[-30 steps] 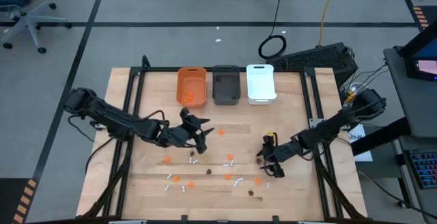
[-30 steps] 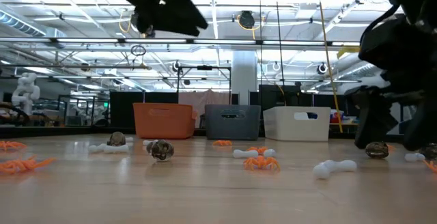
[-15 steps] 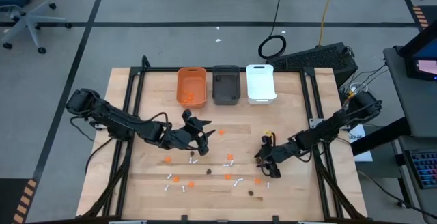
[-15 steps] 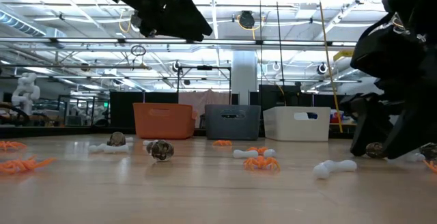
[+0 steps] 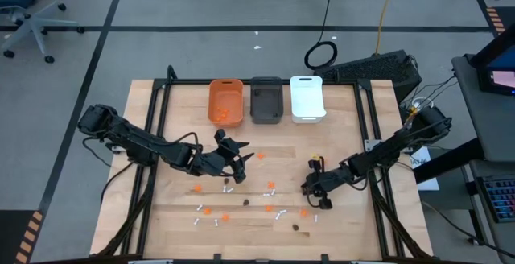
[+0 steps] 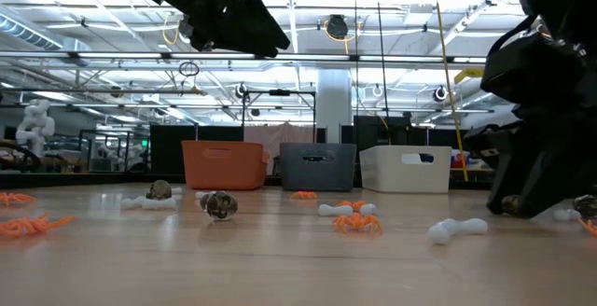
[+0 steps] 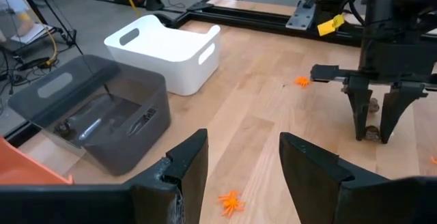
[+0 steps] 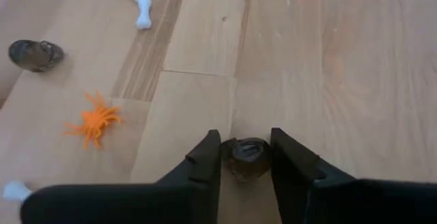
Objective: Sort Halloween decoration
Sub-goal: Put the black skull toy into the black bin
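Right gripper (image 8: 246, 157) clamped on dark lump (image 8: 247, 158), table's 4 o'clock | left gripper (image 7: 239, 159) apart, hovering centre | risk: my shallow pinch lets the lump roll out on lifting

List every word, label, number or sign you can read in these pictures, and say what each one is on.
No readable text in any view.
Yellow tag on the right arm: nothing legible on it.
Dark mark on the white bin: too small to read.
Screen beside the table: only a pink glow, unreadable.
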`<state>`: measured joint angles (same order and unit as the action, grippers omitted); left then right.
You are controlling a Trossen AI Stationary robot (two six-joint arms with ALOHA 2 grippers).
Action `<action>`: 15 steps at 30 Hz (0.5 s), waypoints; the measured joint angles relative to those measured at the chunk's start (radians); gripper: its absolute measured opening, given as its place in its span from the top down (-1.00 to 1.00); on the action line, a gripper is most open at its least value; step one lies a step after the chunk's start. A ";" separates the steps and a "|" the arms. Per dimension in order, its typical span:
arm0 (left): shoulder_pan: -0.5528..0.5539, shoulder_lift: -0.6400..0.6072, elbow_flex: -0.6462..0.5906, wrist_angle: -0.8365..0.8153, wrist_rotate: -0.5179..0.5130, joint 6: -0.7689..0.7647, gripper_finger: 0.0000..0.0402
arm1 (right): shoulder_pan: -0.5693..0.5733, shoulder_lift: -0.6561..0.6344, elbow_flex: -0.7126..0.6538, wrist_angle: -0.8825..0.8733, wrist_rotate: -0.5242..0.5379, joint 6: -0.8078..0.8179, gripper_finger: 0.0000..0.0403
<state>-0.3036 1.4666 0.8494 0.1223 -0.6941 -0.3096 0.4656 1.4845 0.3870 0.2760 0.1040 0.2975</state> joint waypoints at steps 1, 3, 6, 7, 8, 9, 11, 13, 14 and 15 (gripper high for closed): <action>0.000 0.000 0.000 0.000 0.000 0.000 0.11 | 0.000 0.000 0.000 0.000 -0.001 -0.003 0.65; 0.000 0.000 0.000 0.000 0.000 0.000 0.11 | 0.001 0.000 -0.001 0.002 -0.008 -0.010 0.66; 0.000 0.000 0.000 0.000 0.000 -0.015 0.11 | 0.002 -0.009 -0.001 0.013 -0.009 -0.026 0.66; 0.000 0.000 0.000 0.000 0.000 -0.020 0.11 | 0.002 -0.015 -0.001 0.022 -0.008 -0.038 0.66; 0.000 0.000 0.000 0.000 0.000 -0.023 0.11 | 0.002 -0.025 -0.002 0.026 -0.009 -0.051 0.66; 0.000 0.000 0.000 0.000 0.000 -0.024 0.11 | 0.002 -0.037 -0.003 0.032 -0.010 -0.067 0.66; 0.000 0.000 0.000 0.000 0.000 -0.024 0.11 | 0.002 -0.069 -0.007 0.030 -0.012 -0.105 0.66; 0.000 0.000 0.000 0.000 0.000 -0.025 0.11 | 0.002 -0.108 -0.006 0.034 -0.004 -0.137 0.66; 0.000 0.000 0.000 0.000 0.000 -0.025 0.11 | 0.002 -0.129 -0.006 0.034 0.010 -0.154 0.67; 0.000 0.000 0.000 0.000 0.000 -0.025 0.11 | 0.002 -0.149 -0.005 0.035 0.024 -0.170 0.68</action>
<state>-0.3035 1.4666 0.8494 0.1226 -0.6939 -0.3347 0.4671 1.3351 0.3817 0.3107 0.1277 0.1276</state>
